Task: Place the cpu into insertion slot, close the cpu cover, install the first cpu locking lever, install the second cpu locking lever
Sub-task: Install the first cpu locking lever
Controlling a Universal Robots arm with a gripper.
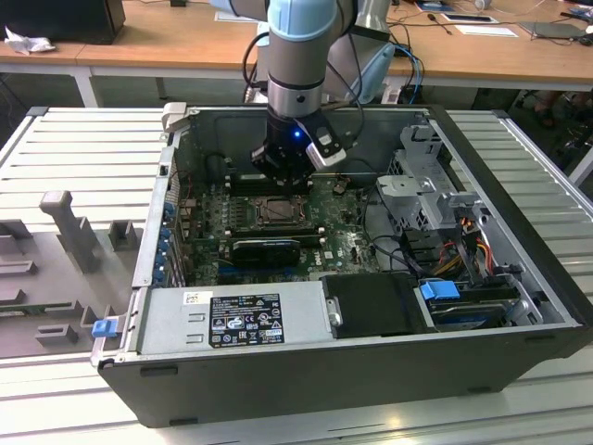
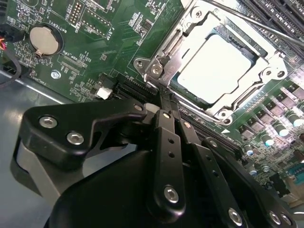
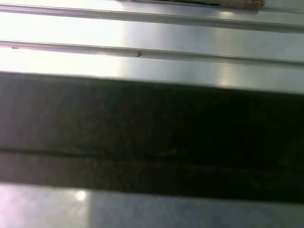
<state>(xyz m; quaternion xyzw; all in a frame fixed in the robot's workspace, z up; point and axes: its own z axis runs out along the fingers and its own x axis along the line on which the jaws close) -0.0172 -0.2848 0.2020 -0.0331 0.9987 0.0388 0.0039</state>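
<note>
Nearest to me in the exterior view is the open computer case [image 1: 306,371] lying on its side on the ribbed metal desk [image 1: 83,148], with the grey power supply [image 1: 232,320] along its near wall and a blue-tabbed drive bay [image 1: 440,289] toward the exterior view's right. Beyond that lies the green motherboard [image 1: 343,246], and my arm comes down over its middle.

In the second wrist view my hand [image 2: 166,102] has its black fingers [image 2: 168,142] pressed together with no gap between them, their tips down at the corner of the insertion slot [image 2: 223,66], right by a thin metal locking lever [image 2: 164,92]; I cannot tell whether anything is pinched between them. The cpu [image 2: 213,64] already sits in the slot, pale and flat, and the cpu cover [image 2: 266,76] lies folded down around it, framing it through its window. A coin battery [image 2: 42,40] sits on the board off to one side.

Farther back in the exterior view, a wooden desk [image 1: 167,37] runs behind the arm.
</note>
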